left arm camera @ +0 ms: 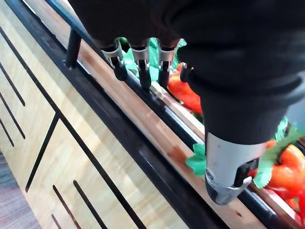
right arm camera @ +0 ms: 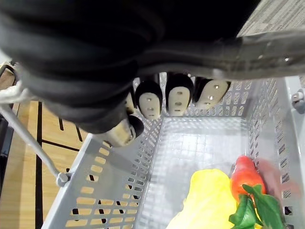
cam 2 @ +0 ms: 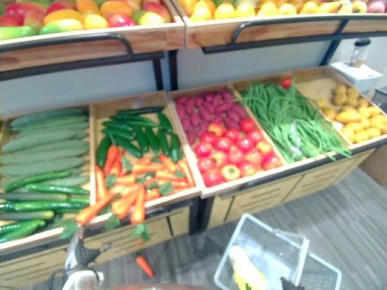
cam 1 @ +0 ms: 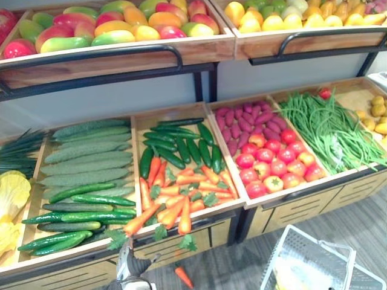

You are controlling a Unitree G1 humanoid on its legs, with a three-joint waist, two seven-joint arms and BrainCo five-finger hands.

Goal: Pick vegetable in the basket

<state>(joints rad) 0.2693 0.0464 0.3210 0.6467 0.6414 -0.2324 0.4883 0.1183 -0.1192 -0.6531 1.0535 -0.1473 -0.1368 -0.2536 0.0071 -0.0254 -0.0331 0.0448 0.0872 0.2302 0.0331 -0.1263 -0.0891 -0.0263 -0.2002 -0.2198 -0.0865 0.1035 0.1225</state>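
Right hand (right arm camera: 150,100) curled round grey handle (right arm camera: 257,52) of perforated plastic basket (right arm camera: 109,181); inside, below fingertips, leafy orange carrot (right arm camera: 245,176) against smooth yellow vegetable (right arm camera: 209,195). Left hand (left arm camera: 139,59) loosely spread, empty, at wooden crate rim (left arm camera: 157,133) beside heaped carrots (left arm camera: 186,93).

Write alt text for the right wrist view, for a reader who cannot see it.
The robot's right hand curls its fingers round the handle of a grey plastic basket, seen from just above. In the basket lie a yellow vegetable and an orange carrot with green leaves.
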